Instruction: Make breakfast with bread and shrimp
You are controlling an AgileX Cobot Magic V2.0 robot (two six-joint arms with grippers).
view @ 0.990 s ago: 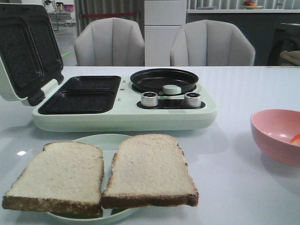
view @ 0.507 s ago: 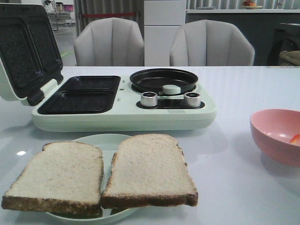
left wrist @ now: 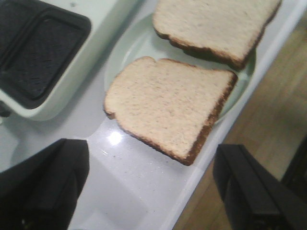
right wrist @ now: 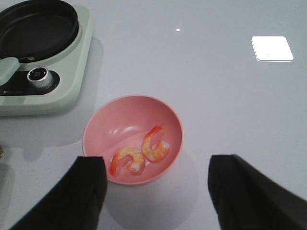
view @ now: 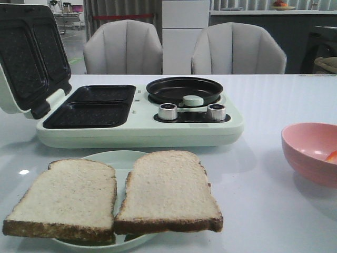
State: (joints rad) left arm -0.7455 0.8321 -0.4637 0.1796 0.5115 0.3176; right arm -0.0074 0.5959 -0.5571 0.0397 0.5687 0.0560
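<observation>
Two slices of bread lie side by side on a pale green plate [view: 113,157] at the table's front: a left slice [view: 66,197] and a right slice [view: 168,190]. My left gripper [left wrist: 151,191] hangs open above the table edge just short of the nearer slice [left wrist: 168,105], with nothing between its fingers. Two curled orange shrimp [right wrist: 127,160] [right wrist: 156,143] lie in a pink bowl [right wrist: 120,115] at the right. My right gripper [right wrist: 156,196] is open above the bowl's near rim and holds nothing. Neither gripper shows in the front view.
A pale green breakfast maker [view: 137,132] stands behind the plate. Its lid [view: 29,58] is raised at the left over dark sandwich plates [view: 95,105]. A round black pan [view: 184,89] and two knobs sit on its right half. Two chairs stand beyond the table.
</observation>
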